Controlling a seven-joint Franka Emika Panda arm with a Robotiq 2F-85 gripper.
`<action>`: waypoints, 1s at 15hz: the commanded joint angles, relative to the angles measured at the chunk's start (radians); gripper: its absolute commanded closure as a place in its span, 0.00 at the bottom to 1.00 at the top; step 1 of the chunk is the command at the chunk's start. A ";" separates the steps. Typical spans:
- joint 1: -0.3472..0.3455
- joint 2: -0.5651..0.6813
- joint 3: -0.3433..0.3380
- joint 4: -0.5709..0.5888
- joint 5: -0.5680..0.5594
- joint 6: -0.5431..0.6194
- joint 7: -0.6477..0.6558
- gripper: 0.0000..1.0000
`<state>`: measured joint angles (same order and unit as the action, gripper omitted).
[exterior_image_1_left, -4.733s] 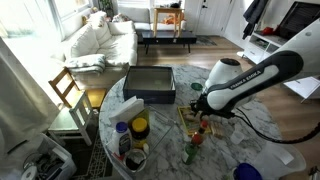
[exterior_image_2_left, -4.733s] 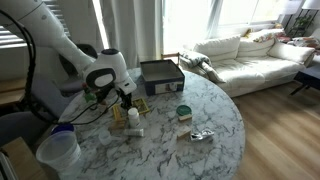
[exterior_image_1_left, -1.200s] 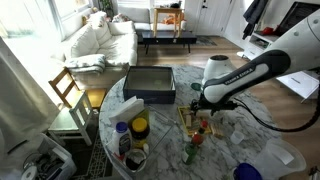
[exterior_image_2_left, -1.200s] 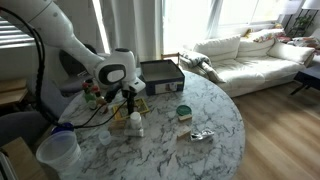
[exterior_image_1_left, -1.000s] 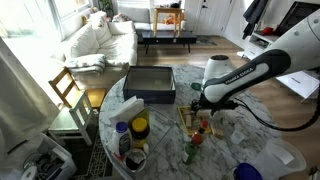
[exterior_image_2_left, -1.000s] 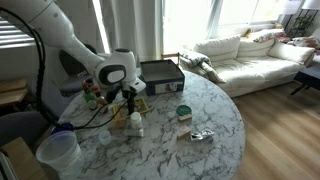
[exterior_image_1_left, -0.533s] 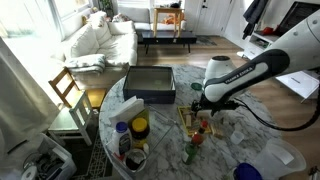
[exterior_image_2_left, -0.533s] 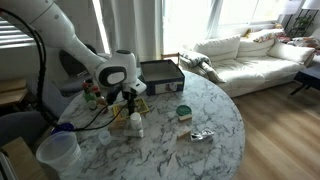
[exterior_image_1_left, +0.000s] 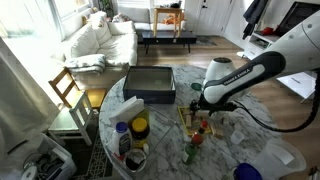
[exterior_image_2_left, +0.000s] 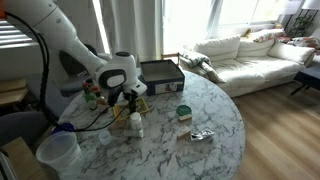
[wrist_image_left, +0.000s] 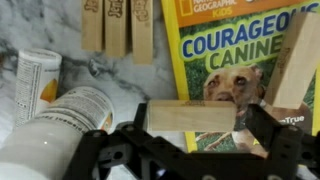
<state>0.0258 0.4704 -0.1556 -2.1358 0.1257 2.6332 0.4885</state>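
In the wrist view my gripper (wrist_image_left: 195, 118) stands open just over a yellow-edged dog book (wrist_image_left: 225, 40) on the marble table. A pale wooden block (wrist_image_left: 190, 116) lies crosswise between the fingers, with a small gap at its right end. Three more blocks (wrist_image_left: 117, 25) lie side by side past the book's left edge, and another block (wrist_image_left: 295, 60) leans on the book at right. A white bottle (wrist_image_left: 60, 120) lies close to the left finger. In both exterior views the gripper (exterior_image_1_left: 200, 108) (exterior_image_2_left: 128, 98) hangs low over the book (exterior_image_1_left: 190, 118).
A dark flat box (exterior_image_1_left: 150, 83) (exterior_image_2_left: 161, 75) sits at the table's far side. A white bottle (exterior_image_2_left: 135, 122), a small green tin (exterior_image_2_left: 183, 112), crumpled foil (exterior_image_2_left: 201, 135) and a plastic tub (exterior_image_2_left: 58, 148) stand around. A yellow jar (exterior_image_1_left: 140, 127) and several bottles crowd the table edge.
The arm has only crept a little over the book. The jaws have opened wide and the block between them has not moved.
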 joint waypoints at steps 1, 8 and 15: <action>-0.014 0.013 0.009 -0.022 0.021 0.070 -0.024 0.00; -0.012 0.020 0.008 -0.031 0.018 0.100 -0.034 0.00; -0.030 0.016 0.024 -0.032 0.031 0.098 -0.088 0.26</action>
<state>0.0202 0.4893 -0.1533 -2.1514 0.1329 2.7078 0.4446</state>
